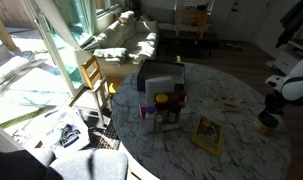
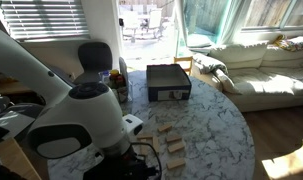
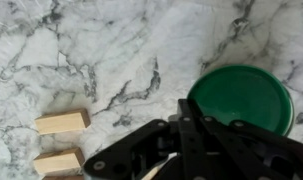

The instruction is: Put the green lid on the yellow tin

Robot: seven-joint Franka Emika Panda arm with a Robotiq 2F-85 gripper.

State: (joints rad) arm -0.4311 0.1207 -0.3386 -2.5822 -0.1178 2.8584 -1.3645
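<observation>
In the wrist view the green lid (image 3: 241, 98) is a flat, round, dark green disc above the marble table (image 3: 111, 50). It lies just right of my fingertips. My gripper (image 3: 188, 108) has its black fingers pressed together with the lid's rim between them, and its tip is at the lid's left edge. I can see the yellow tin in an exterior view, and it stands under the lid. In an exterior view the gripper (image 1: 270, 112) hangs low over the table's right side.
Two pale wooden blocks (image 3: 63, 121) (image 3: 59, 162) lie left of the gripper. A group of bottles and jars stands mid-table, with a yellow-green square card (image 1: 206, 135) near it. In an exterior view a dark box (image 2: 168, 82) and wooden blocks (image 2: 172, 141) sit on the table.
</observation>
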